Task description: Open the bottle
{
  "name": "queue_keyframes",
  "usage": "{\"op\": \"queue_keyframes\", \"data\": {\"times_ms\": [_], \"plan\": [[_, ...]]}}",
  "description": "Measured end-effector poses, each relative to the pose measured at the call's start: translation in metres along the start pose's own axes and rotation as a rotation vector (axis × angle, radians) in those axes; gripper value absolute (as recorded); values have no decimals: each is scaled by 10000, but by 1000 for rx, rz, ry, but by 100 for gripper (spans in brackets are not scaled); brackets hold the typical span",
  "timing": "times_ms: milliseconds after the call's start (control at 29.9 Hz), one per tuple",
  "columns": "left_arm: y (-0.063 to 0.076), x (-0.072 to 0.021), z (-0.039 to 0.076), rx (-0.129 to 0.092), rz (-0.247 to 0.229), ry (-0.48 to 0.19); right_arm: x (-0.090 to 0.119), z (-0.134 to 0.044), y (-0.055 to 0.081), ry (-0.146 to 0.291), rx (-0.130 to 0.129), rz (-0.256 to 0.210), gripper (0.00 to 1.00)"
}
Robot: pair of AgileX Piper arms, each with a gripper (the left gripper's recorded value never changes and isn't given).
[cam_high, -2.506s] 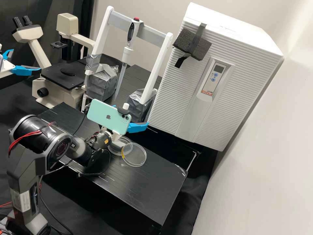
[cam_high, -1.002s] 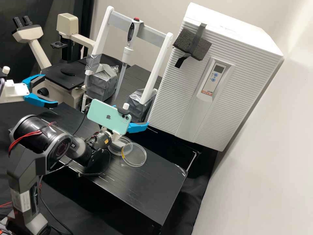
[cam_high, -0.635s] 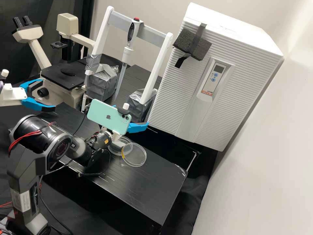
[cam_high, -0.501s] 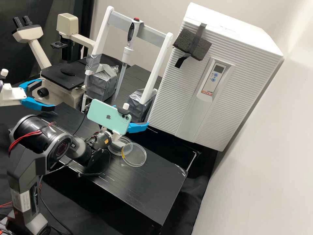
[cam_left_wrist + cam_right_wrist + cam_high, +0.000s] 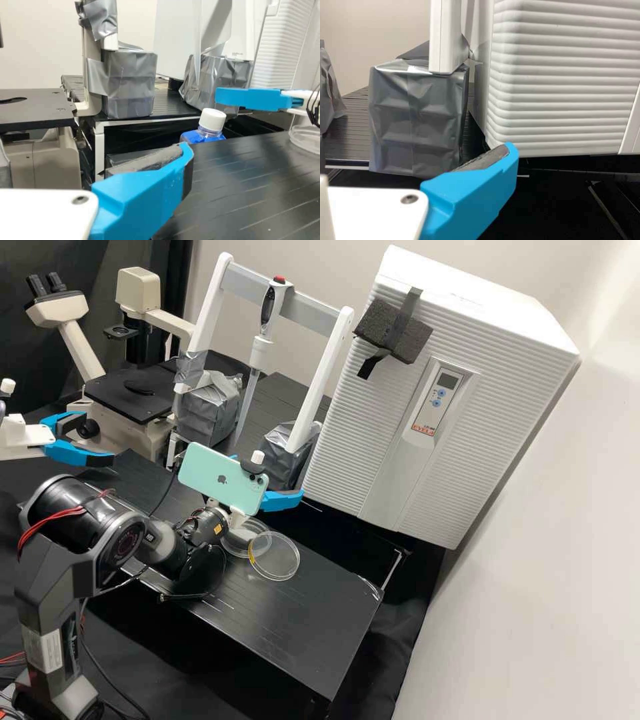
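Note:
A small bottle point(image 5: 206, 128) with a white cap and blue liquid stands at the far edge of the black platform point(image 5: 250, 190), in the left wrist view. Just above and behind it hangs a blue finger of my right gripper point(image 5: 252, 98). In the high view my right gripper point(image 5: 277, 490) is beside the mint phone point(image 5: 223, 479), open and holding nothing. My left gripper point(image 5: 97, 435) hovers open at the platform's left end, in front of the microscope, well apart from the bottle.
Two clear petri dishes point(image 5: 273, 555) lie mid-platform by the right arm. A microscope point(image 5: 113, 400), a pipette point(image 5: 257, 353) on a white stand with tape-wrapped feet point(image 5: 210, 403), and a large white ribbed cabinet point(image 5: 433, 407) crowd the back. The platform's near half point(image 5: 287, 620) is bare.
My left gripper dropped from the upper left toward the platform's left end, then eased slightly back left. The right arm and dishes have not moved.

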Motion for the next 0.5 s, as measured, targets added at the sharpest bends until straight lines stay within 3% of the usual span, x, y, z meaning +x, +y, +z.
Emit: {"op": "queue_keyframes", "data": {"times_ms": [368, 501], "plan": [[-14, 7, -6, -1, 1, -1, 0, 0, 0, 0, 0, 0, 100], [-117, 44, -28, -5, -36, 5, 0, 0, 0, 0, 0, 0, 100]]}}
